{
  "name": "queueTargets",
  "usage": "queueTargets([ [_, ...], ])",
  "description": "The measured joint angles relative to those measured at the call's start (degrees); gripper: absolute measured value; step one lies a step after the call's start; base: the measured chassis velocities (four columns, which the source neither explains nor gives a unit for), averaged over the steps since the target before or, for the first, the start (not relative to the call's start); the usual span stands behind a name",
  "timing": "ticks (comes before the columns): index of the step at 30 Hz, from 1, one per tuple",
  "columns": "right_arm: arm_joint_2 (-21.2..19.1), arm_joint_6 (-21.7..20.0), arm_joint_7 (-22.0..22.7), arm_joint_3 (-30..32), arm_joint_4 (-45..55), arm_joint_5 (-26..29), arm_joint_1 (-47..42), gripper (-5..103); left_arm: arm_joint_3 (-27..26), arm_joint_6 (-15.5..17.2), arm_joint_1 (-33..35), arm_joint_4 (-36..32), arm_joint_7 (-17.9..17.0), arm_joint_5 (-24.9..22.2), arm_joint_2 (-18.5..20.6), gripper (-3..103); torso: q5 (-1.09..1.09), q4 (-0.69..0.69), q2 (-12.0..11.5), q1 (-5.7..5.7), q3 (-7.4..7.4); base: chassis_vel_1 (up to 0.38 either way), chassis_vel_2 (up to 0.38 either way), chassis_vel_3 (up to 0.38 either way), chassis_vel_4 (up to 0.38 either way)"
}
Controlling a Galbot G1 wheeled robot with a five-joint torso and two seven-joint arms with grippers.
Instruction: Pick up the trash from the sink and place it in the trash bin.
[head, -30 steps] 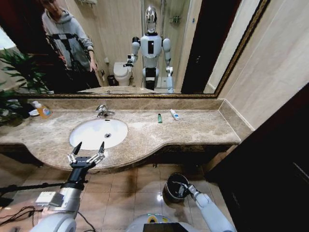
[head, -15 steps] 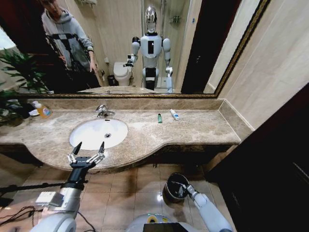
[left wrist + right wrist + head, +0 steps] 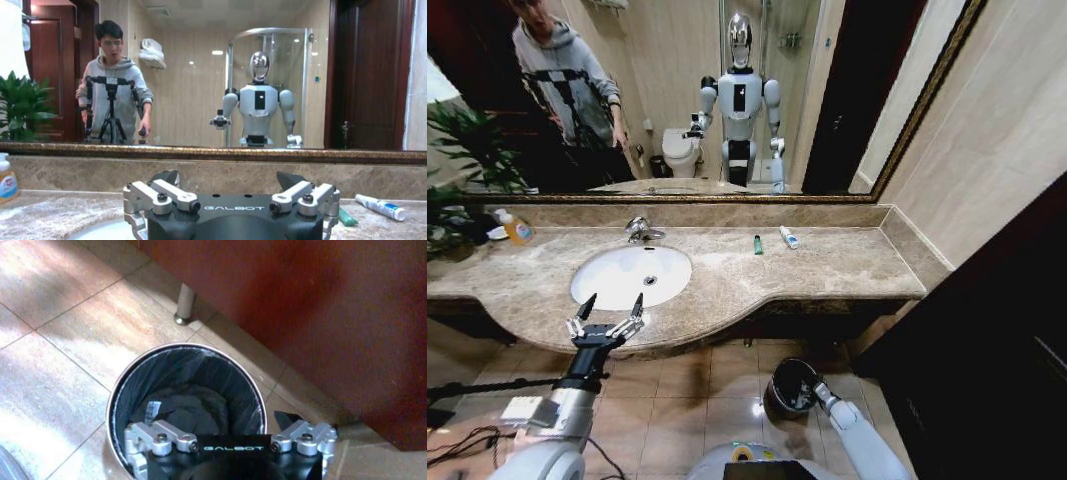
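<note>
The right gripper is held low over the trash bin on the tiled floor below the counter, its jaws spread and empty, with a small white item lying inside on the black liner. The left gripper is poised at the front edge of the countertop, just in front of the sink, fingers parted around nothing. On the counter near the mirror, a tiny dark-green bottle and a white-blue mini tube are seen side by side.
</note>
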Motion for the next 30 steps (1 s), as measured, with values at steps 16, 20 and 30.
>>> queueTargets([
  [16,-2.6,5.2,-2.0,9.6,30.0,8.7,-18.1,100,0.0,0.0,0.0,0.0,0.0,0.0,0.0,100,0.00,-0.01,0.0,-0.01,0.00,0.000,0.000,0.000,0.000],
  [20,-2.5,8.2,-0.3,13.2,38.4,13.2,-23.7,100,0.0,0.0,0.0,0.0,0.0,0.0,0.0,100,0.01,-0.01,0.0,-0.01,0.00,0.000,0.000,0.000,0.000],
  [30,-0.8,10.1,-4.3,24.1,68.6,21.9,-38.5,100,0.0,0.0,0.0,0.0,0.0,0.0,0.0,100,-0.01,-0.01,0.0,-0.01,0.00,0.000,0.000,0.000,0.000],
])
